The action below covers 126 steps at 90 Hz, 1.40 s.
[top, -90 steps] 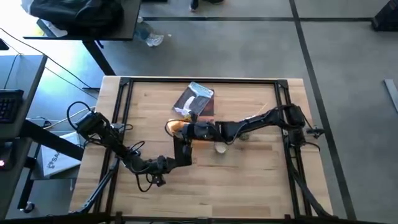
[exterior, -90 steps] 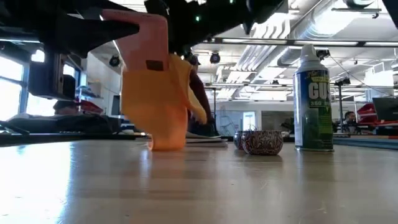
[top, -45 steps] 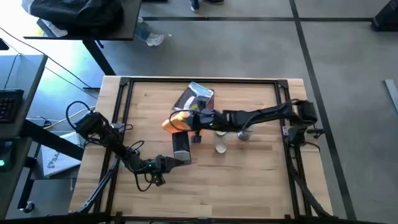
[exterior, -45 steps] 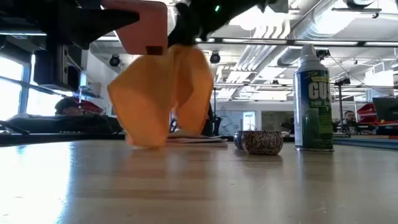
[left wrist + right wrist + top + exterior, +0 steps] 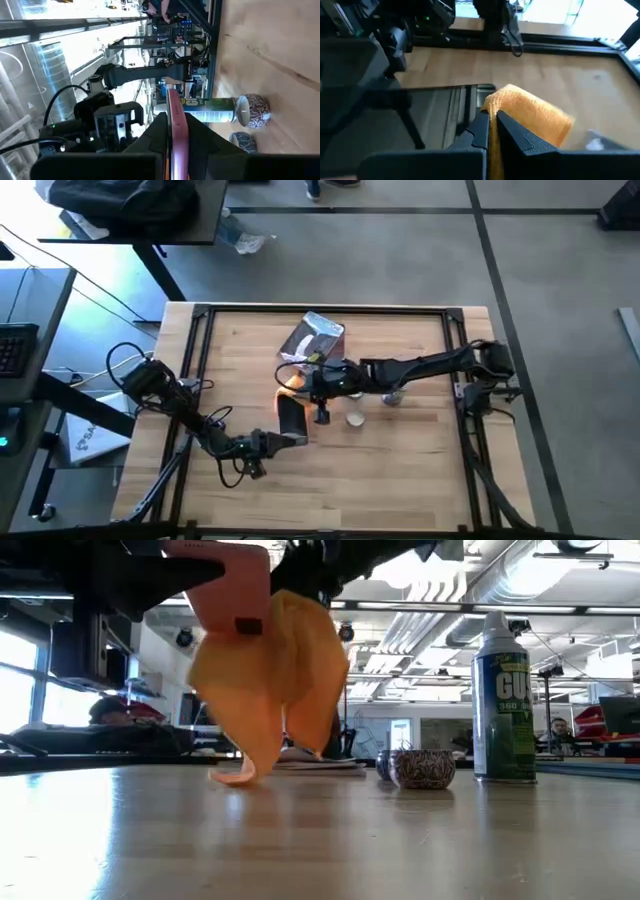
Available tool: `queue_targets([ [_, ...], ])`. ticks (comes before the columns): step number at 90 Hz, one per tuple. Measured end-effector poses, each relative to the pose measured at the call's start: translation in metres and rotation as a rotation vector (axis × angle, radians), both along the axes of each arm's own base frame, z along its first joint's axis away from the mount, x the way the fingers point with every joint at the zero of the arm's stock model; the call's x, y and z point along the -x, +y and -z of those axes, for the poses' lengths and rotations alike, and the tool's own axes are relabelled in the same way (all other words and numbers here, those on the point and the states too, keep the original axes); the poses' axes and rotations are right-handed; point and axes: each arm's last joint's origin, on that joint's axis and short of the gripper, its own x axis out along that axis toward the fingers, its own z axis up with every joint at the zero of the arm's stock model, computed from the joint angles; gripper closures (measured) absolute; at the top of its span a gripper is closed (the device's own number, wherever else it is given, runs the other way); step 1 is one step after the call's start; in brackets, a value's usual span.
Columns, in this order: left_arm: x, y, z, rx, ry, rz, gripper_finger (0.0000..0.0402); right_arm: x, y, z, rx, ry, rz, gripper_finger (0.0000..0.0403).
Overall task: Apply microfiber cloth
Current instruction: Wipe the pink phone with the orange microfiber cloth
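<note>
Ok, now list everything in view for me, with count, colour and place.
microfiber cloth: one, orange-yellow, hanging from the right hand, one corner brushing the table
flat device: one, pink back and dark face, held above the table by the left hand
packet: one, grey-blue and white, flat at the table's far middle
spray can: one, green and white, upright right of centre
small pots: two, dark patterned, beside the can
table: one, light wood with a black frame
people: at least two, far back in the room
left hand: one, dark, shut on the flat device
right hand: one, dark, shut on the cloth, mid-table
</note>
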Motion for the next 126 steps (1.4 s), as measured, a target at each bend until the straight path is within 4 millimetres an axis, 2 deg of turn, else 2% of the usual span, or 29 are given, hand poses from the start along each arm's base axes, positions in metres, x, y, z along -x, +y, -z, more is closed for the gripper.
queue_targets([
  [10,0.000,0.000,0.002,0.008,0.009,0.002,0.0385,-0.007,0.003,0.014,-0.077,0.021,-0.034,0.0403],
  [18,0.000,0.000,0.001,0.012,0.006,-0.009,0.0385,-0.009,0.011,0.017,-0.128,0.012,-0.060,0.0403],
  [33,0.000,0.000,0.002,0.013,0.007,-0.021,0.0385,-0.008,0.035,0.017,-0.163,0.016,-0.102,0.0403],
  [49,-0.002,0.003,0.001,0.096,-0.005,-0.027,0.0385,-0.003,0.062,0.017,-0.213,0.029,-0.137,0.0403],
  [64,-0.002,0.004,-0.001,0.175,-0.034,-0.023,0.0385,0.005,0.084,0.011,-0.153,0.004,-0.075,0.0403],
  [82,0.001,0.011,-0.008,0.350,-0.114,-0.072,0.0385,0.023,0.104,-0.006,-0.118,0.006,0.008,0.0403],
  [95,-0.002,0.032,-0.008,0.538,-0.177,-0.184,0.0385,0.038,0.117,-0.011,-0.067,0.033,0.010,0.0403],
  [105,-0.004,0.048,-0.003,0.663,-0.218,-0.249,0.0385,0.048,0.123,-0.030,-0.014,-0.034,0.034,0.0403],
  [115,-0.005,0.063,0.002,0.859,-0.285,-0.273,0.0385,0.055,0.125,-0.038,0.060,-0.057,0.090,0.0403],
  [126,-0.006,0.077,0.006,1.155,-0.373,-0.233,0.0385,0.066,0.126,-0.046,0.150,-0.064,0.158,0.0403],
])
